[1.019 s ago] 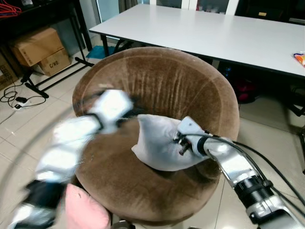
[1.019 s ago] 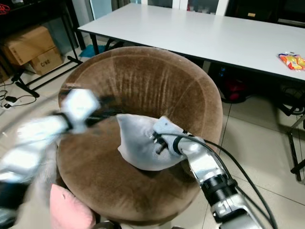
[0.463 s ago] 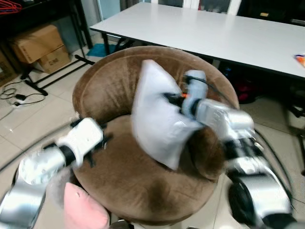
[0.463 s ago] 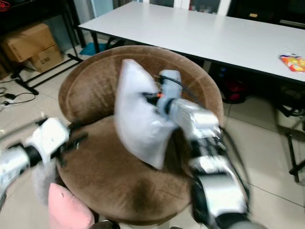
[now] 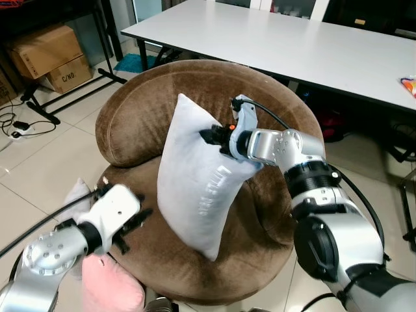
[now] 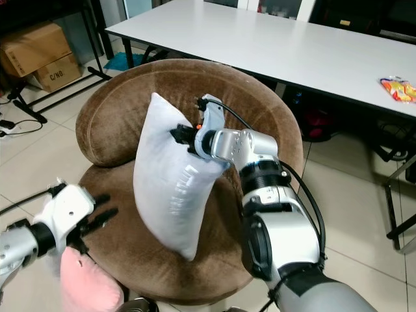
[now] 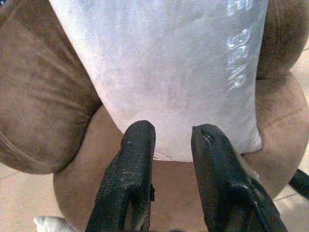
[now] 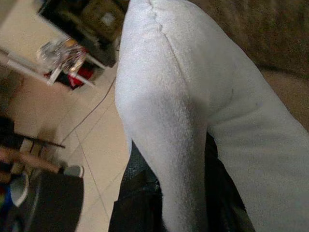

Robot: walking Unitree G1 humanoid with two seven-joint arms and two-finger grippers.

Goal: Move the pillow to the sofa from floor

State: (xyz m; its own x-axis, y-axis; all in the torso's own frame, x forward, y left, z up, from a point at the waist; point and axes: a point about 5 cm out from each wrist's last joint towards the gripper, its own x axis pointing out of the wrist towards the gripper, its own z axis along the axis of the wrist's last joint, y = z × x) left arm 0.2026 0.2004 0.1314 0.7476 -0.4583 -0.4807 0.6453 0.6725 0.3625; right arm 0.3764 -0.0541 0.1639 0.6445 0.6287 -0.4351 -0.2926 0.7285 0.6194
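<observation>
Pillow (image 5: 195,185) stands upright on sofa (image 5: 143,117), pinched by right end effector (image 5: 218,138); left end effector (image 5: 127,231) narrowly parted

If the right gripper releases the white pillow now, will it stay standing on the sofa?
Probably not. The white pillow stands on one corner, so it likely flops against the sofa backrest. It creases where the right gripper pinches it, suggesting soft, light filling.

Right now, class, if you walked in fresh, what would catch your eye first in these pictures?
First, the white pillow standing on end on the round brown sofa, its upper edge pinched by the right gripper. Next, the left gripper, open and empty, near the sofa's front left edge. Below it, a pink cushion lies on the floor.
</observation>
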